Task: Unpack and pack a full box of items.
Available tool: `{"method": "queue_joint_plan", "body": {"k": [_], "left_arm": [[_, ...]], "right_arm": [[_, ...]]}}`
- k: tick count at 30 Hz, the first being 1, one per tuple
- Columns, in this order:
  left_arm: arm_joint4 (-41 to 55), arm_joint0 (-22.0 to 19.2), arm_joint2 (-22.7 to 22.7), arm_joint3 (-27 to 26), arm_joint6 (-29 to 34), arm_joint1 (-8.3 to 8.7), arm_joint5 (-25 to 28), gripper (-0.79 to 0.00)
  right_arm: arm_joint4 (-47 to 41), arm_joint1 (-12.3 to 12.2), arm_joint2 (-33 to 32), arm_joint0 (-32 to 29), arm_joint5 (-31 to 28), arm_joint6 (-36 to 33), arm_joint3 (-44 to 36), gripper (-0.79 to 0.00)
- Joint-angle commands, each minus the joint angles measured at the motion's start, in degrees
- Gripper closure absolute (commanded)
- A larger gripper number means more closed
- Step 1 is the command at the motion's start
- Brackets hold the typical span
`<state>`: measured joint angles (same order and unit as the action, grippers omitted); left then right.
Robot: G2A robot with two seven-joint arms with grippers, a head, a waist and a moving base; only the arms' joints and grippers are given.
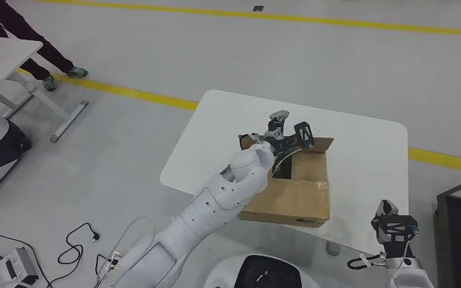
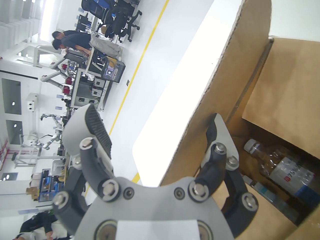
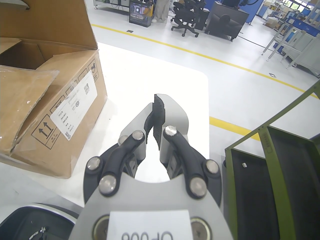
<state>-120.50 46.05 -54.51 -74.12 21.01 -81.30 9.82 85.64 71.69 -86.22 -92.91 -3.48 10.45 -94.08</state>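
Left gripper (image 2: 155, 128) spread wide, one finger either side of the box's far flap (image 2: 237, 63), not clamped. Box (image 1: 295, 194) on table (image 1: 209, 144), top open. A bottle (image 2: 280, 166) and other packs lie inside it. Right gripper (image 3: 155, 118) pinched shut, empty, near the box's side. Unpacking looks barely begun; packing all left.

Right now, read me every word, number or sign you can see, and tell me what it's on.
Cardboard box side: a sign of two upward arrows.
White label on the box: print too small to read.
Bottle label inside the box: tilted, partly hidden, not readable whole.
Tag on the right gripper: upside down, cut off.
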Motion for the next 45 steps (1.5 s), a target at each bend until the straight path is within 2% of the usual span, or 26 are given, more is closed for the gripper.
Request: {"method": "queue_joint_plan", "body": {"k": [1,5,8,21,29,34,38,42,45], "left_arm": [[0.1,-1.7,0.7,2.7,-0.3,-0.53,-1.5,-0.785],[-0.1,-4.7,1.8,7.2,-0.5,-1.59,-4.7,-0.785],[3.2,-6.5,2.0,10.2,0.7,-2.64,-6.6,-0.785],[2.5,-14.3,8.2,27.5,2.4,-7.08,-8.5,-0.785],[3.8,-16.6,9.8,33.8,1.8,-9.4,-10.0,-0.785],[3.8,-17.5,10.2,35.7,1.3,-10.36,-10.6,-0.785],[4.4,-17.7,9.8,34.9,0.1,-10.73,-11.0,-0.785],[5.6,-16.4,7.8,30.6,-2.0,-10.2,-10.7,-0.785],[5.8,-13.4,5.2,24.6,-2.6,-8.98,-9.7,-0.785]], "right_arm": [[0.1,0.0,-0.1,-0.2,0.0,0.0,-0.1,0.0],[0.2,0.0,-0.1,-0.4,0.1,-0.2,-0.2,0.0],[0.3,0.0,0.0,-0.6,0.1,-0.1,-0.4,0.0],[0.8,0.1,0.4,-1.2,0.4,0.1,-0.9,0.0],[0.9,0.1,0.5,-1.3,0.4,0.0,-0.9,0.0],[1.1,0.1,0.7,-1.3,0.3,-0.1,-1.1,0.0],[0.8,0.2,0.7,-1.2,0.4,-0.1,-1.1,0.0],[-0.2,0.2,0.3,-1.1,0.2,0.0,-1.3,0.0],[-0.8,0.1,-0.2,-1.1,-0.2,0.2,-1.7,0.0]]}}
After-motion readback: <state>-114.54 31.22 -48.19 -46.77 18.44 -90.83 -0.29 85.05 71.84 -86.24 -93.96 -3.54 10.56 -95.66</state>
